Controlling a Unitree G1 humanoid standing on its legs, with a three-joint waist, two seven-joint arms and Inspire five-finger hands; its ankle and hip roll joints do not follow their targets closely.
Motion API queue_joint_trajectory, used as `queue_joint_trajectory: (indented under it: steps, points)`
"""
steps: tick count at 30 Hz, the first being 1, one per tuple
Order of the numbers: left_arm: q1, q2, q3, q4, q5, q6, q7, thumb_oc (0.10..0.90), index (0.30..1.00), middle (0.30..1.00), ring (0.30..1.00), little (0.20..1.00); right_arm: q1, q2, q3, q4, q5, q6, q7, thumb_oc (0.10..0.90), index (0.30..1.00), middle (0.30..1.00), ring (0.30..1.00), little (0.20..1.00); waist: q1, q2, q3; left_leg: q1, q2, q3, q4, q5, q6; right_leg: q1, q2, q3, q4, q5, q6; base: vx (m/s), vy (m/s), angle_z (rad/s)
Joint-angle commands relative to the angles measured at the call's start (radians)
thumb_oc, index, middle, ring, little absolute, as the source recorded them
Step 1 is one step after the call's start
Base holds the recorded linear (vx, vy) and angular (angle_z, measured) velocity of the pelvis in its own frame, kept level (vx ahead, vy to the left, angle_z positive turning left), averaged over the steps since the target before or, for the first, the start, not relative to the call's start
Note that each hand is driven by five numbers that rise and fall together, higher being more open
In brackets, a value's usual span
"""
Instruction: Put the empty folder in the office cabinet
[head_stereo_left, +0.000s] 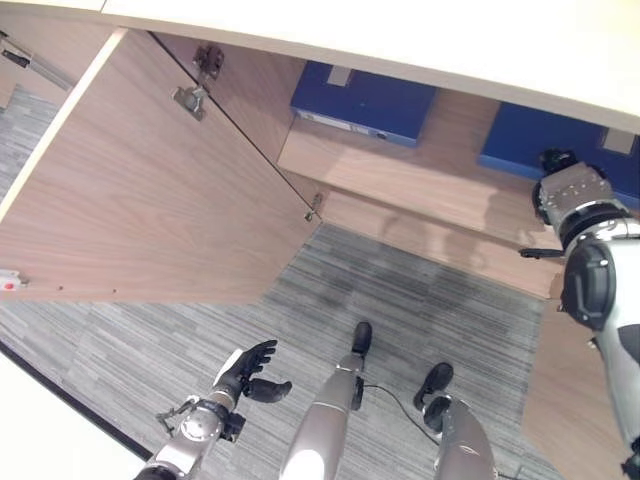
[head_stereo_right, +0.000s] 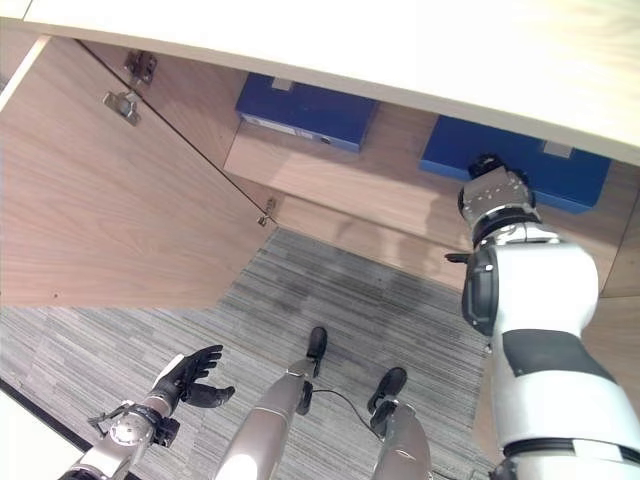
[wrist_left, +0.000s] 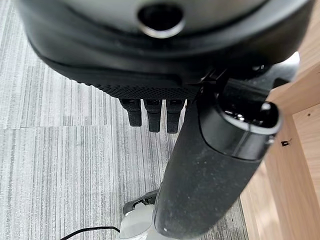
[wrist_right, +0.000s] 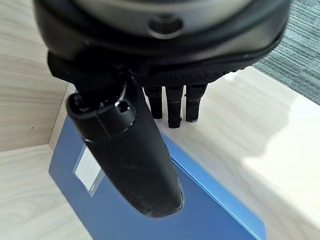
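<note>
Two blue folders lie flat on the cabinet shelf (head_stereo_left: 420, 175): one on the left (head_stereo_left: 365, 100), one on the right (head_stereo_right: 560, 180). My right hand (head_stereo_right: 485, 163) reaches into the cabinet and hovers just over the right folder (wrist_right: 200, 210). In its wrist view the fingers (wrist_right: 173, 107) are straight and the thumb (wrist_right: 135, 155) stands out above the blue cover, holding nothing. My left hand (head_stereo_left: 245, 368) hangs low over the carpet, fingers relaxed and open, nothing in it (wrist_left: 210, 165).
The wooden cabinet door (head_stereo_left: 150, 190) stands swung wide open to the left, with hinges (head_stereo_left: 190, 98) along its inner edge. The pale cabinet top (head_stereo_left: 400, 30) overhangs the shelf. Grey striped carpet (head_stereo_left: 430, 300) lies in front of the cabinet.
</note>
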Motion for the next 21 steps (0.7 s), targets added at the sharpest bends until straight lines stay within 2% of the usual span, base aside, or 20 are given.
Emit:
queue_joint_trajectory:
  steps: [1, 3, 5, 9, 10, 14, 15, 21]
  points:
    - [0.028, -0.003, -0.01, 0.004, -0.016, -0.02, 0.037, 0.8, 0.9, 0.9, 0.9, 0.9, 0.054, -0.009, -0.001, -0.078, -0.008, -0.032, 0.02, 0.8, 0.9, 0.9, 0.9, 0.9, 0.026, 0.033, -0.015, 0.089, 0.067, -0.048, -0.062, -0.111, -0.101, 0.09, -0.039, 0.038, -0.086, -0.033, 0.158, 0.0, 0.0, 0.0]
    - [0.03, -0.007, -0.005, 0.004, -0.022, -0.02, 0.039, 0.8, 0.9, 0.9, 0.9, 0.9, 0.077, 0.01, -0.008, -0.096, 0.004, -0.046, 0.024, 0.8, 0.9, 0.9, 0.9, 0.9, 0.024, 0.034, -0.014, 0.1, 0.068, -0.048, -0.077, -0.103, -0.1, 0.101, -0.037, 0.037, -0.099, -0.027, 0.158, -0.05, 0.016, 0.01]
    - [0.027, -0.027, 0.013, 0.033, -0.046, -0.02, 0.048, 0.8, 0.9, 0.9, 0.9, 0.9, 0.147, 0.097, -0.007, -0.188, 0.007, -0.099, 0.039, 0.8, 0.9, 0.9, 0.9, 0.9, 0.011, 0.033, -0.007, 0.135, 0.073, -0.044, -0.121, -0.083, -0.103, 0.123, -0.029, 0.04, -0.136, -0.006, 0.158, -0.02, 0.039, -0.08]
    - [0.02, -0.05, 0.019, 0.055, -0.056, -0.016, 0.056, 0.8, 0.9, 0.9, 0.9, 0.9, 0.212, 0.175, 0.008, -0.272, -0.017, -0.137, 0.047, 0.8, 0.9, 0.9, 0.9, 0.9, -0.003, 0.028, -0.003, 0.161, 0.076, -0.04, -0.159, -0.067, -0.103, 0.141, -0.023, 0.043, -0.165, 0.009, 0.157, -0.01, 0.026, -0.1]
    - [0.016, -0.07, 0.022, 0.077, -0.061, -0.009, 0.061, 0.8, 0.9, 0.9, 0.9, 0.9, 0.261, 0.222, 0.022, -0.334, -0.039, -0.162, 0.05, 0.8, 0.9, 0.9, 0.9, 0.9, -0.017, 0.02, -0.002, 0.181, 0.077, -0.034, -0.179, -0.057, -0.105, 0.151, -0.017, 0.046, -0.178, 0.018, 0.156, -0.01, 0.031, -0.08]
    - [0.022, -0.089, 0.035, 0.095, -0.075, -0.003, 0.068, 0.8, 0.9, 0.9, 0.9, 0.9, 0.36, 0.279, 0.033, -0.428, -0.084, -0.188, 0.043, 0.8, 0.9, 0.9, 0.9, 0.9, -0.04, 0.008, -0.003, 0.227, 0.081, -0.033, -0.232, -0.036, -0.107, 0.192, -0.009, 0.048, -0.225, 0.034, 0.156, 0.0, 0.025, -0.07]
    - [0.029, -0.108, 0.042, 0.12, -0.073, 0.003, 0.069, 0.8, 0.9, 0.9, 0.9, 0.9, 0.435, 0.312, 0.047, -0.513, -0.125, -0.203, 0.047, 0.8, 0.9, 0.9, 0.9, 0.9, -0.058, -0.01, -0.009, 0.268, 0.089, -0.025, -0.274, -0.022, -0.107, 0.215, -0.007, 0.055, -0.249, 0.053, 0.157, 0.01, 0.045, -0.07]
    - [0.063, -0.146, 0.076, 0.132, -0.062, 0.011, 0.063, 0.8, 0.9, 0.9, 0.9, 0.9, 0.672, 0.345, 0.103, -0.815, -0.269, -0.215, 0.056, 0.8, 0.9, 0.9, 0.9, 0.9, -0.092, -0.036, -0.009, 0.326, 0.095, -0.019, -0.283, -0.023, -0.106, 0.285, -0.01, 0.058, -0.3, 0.083, 0.159, 0.0, 0.008, 0.0]
